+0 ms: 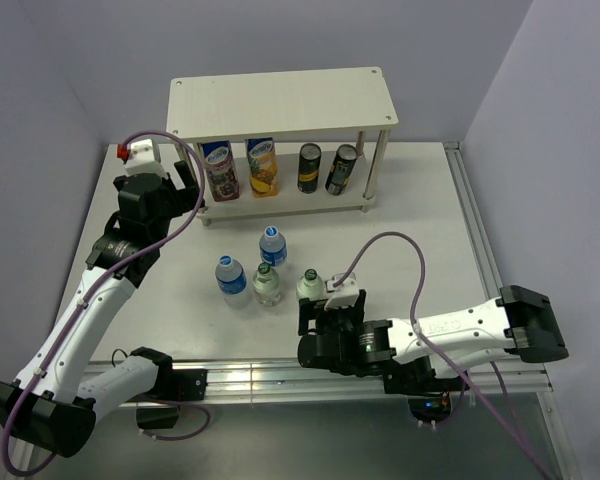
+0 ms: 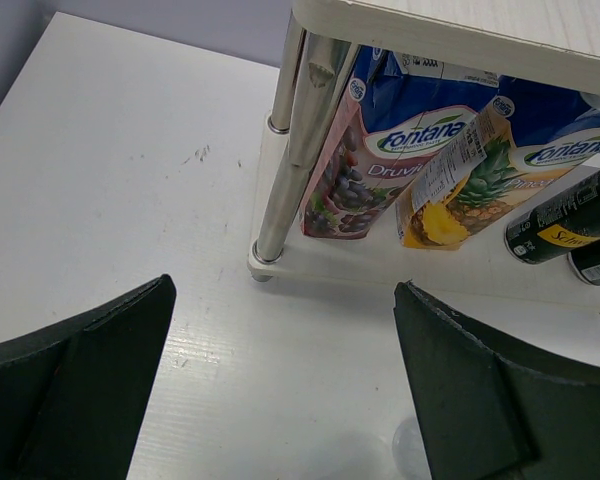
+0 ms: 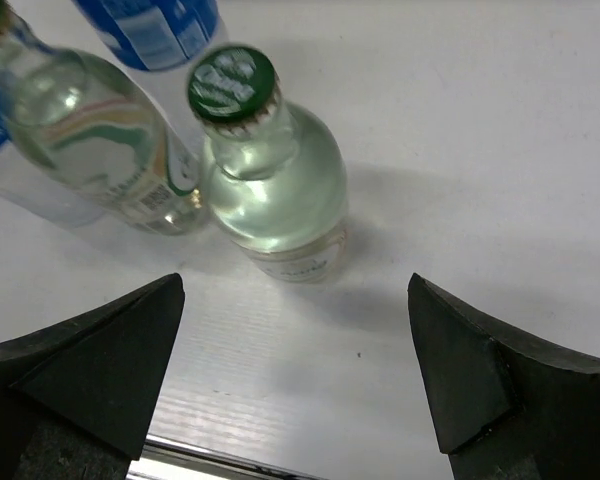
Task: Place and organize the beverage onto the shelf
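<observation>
The shelf (image 1: 280, 100) stands at the back of the table. Its lower board (image 2: 400, 280) holds two dark cans (image 1: 309, 168) (image 1: 341, 169). On the table in front stand two blue-labelled plastic bottles (image 1: 272, 244) (image 1: 230, 276) and two green-tinted glass bottles (image 1: 268, 284) (image 1: 309, 286). My right gripper (image 1: 325, 310) (image 3: 295, 385) is open and empty, just short of the nearer green-capped glass bottle (image 3: 272, 195). The second glass bottle (image 3: 90, 140) is to its left. My left gripper (image 1: 188, 188) (image 2: 285, 400) is open and empty by the shelf's front left post (image 2: 288, 150).
Two tall printed juice cartons (image 1: 220, 170) (image 1: 263, 166) stand on the lower board left of the cans, and show in the left wrist view too (image 2: 355, 160) (image 2: 460, 185). The shelf's top board is bare. A metal rail (image 1: 280, 378) runs along the near table edge.
</observation>
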You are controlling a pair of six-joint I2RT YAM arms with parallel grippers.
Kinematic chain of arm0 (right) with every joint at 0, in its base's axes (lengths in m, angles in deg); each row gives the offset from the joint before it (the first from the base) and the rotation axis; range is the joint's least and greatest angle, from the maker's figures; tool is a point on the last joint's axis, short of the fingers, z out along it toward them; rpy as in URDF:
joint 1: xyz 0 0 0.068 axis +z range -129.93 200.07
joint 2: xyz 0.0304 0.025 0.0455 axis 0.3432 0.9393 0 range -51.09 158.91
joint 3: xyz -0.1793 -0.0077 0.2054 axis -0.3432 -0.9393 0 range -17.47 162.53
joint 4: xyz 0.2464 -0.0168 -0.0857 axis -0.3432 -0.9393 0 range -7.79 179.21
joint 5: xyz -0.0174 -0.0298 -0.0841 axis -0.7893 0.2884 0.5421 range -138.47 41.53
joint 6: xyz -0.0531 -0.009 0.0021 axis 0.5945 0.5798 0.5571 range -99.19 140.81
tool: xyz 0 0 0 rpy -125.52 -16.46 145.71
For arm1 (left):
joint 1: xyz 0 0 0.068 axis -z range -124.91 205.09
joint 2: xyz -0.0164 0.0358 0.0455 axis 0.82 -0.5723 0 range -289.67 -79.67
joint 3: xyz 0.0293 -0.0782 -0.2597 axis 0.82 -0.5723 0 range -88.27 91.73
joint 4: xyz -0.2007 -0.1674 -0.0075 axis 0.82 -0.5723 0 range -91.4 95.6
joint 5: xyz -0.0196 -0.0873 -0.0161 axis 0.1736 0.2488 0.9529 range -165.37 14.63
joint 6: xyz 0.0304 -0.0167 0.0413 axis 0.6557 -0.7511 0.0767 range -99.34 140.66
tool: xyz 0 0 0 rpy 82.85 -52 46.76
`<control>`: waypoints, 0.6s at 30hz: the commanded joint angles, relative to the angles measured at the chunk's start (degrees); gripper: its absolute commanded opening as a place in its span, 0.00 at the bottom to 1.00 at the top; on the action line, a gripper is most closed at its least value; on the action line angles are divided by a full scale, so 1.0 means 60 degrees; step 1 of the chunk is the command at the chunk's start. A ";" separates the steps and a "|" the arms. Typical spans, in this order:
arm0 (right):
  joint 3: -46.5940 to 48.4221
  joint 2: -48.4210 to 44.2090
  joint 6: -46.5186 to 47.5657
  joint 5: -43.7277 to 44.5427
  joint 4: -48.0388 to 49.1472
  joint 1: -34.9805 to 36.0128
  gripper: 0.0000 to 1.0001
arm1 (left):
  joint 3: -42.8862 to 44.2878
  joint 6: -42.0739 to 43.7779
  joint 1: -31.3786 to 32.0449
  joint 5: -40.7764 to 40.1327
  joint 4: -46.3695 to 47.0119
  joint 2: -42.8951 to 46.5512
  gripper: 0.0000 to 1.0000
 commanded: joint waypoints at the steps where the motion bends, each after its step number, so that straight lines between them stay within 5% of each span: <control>1: -0.0114 0.0484 -0.0918 0.0469 0.0353 0.0033 1.00 | 0.0118 0.0126 -0.0003 -0.0052 0.0123 0.0112 0.98; 18: -0.1095 0.2595 0.3182 -0.0319 0.6915 -0.2354 0.95 | 0.0118 0.0141 -0.0003 -0.0111 0.0109 0.0112 0.98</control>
